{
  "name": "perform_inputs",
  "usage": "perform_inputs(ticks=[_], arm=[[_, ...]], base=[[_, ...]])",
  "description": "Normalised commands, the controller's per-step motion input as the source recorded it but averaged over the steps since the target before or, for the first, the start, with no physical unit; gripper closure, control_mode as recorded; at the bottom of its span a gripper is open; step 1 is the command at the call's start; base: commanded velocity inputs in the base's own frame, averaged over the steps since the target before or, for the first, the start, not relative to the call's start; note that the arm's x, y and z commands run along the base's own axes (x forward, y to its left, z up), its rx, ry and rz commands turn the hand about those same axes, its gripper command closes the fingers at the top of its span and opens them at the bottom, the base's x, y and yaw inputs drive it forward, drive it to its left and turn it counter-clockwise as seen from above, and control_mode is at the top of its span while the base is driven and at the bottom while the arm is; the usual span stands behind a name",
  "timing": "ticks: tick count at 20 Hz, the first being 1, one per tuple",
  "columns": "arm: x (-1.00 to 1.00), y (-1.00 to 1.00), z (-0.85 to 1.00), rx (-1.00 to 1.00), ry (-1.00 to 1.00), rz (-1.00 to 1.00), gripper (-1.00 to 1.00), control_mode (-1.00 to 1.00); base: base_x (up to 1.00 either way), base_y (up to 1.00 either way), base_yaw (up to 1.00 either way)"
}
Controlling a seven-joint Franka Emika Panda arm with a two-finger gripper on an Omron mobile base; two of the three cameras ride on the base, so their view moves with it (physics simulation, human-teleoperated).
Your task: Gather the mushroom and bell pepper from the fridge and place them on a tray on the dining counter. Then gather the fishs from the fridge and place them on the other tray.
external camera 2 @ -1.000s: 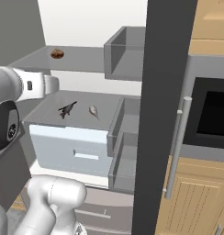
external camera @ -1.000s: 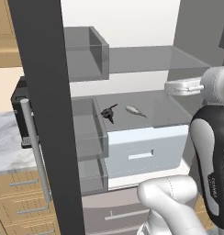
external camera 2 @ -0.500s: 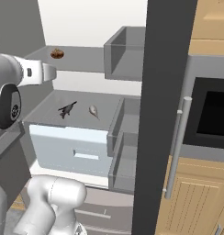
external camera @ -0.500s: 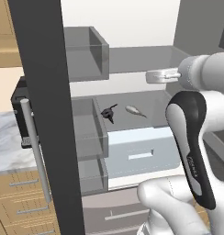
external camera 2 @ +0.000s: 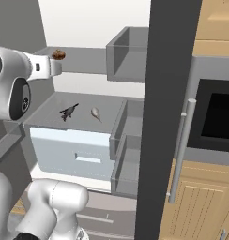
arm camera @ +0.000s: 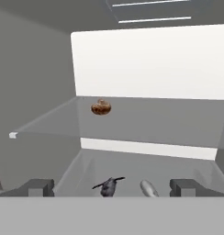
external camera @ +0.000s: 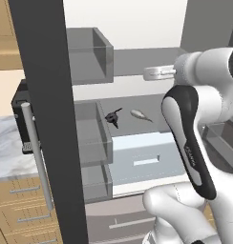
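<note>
Gripper (arm camera: pixel 112 187) jaws wide and holding nothing, mushroom (arm camera: pixel 101 108) near upper shelf's left edge, fishs (arm camera: pixel 148 187) below

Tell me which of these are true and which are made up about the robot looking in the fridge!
1. The small brown lumpy mushroom sits on the upper grey fridge shelf. True.
2. The robot's gripper is squeezing the mushroom. False: its dark finger tips stand wide apart and hold nothing, and the mushroom lies farther in.
3. Two small things lie on the lower shelf: a dark grey fish and a pale silvery fish. True.
4. The two fish are stacked one on the other. False: they lie side by side with a gap between them.
5. The pale blue-grey drawer below the fish is pulled right out of the fridge. False: it sits in place under the lower shelf.
</note>
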Motion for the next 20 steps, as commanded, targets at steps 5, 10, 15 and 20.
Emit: perform_inputs(ticks=[5,10,15,20], arm=[[0.30,0.02,0.00,0.00,0.00,0.04,-1.00,-1.00],[0.30,0.08,0.00,0.00,0.00,0.03,-1.00,-1.00],[0.16,0.04,0.00,0.00,0.00,0.04,-1.00,-1.00],[0.17,0.06,0.00,0.00,0.00,0.04,-1.00,-1.00]], base=[[0.00,0.00,0.00],[0.00,0.00,0.00],[0.00,0.00,0.00],[0.00,0.00,0.00]])
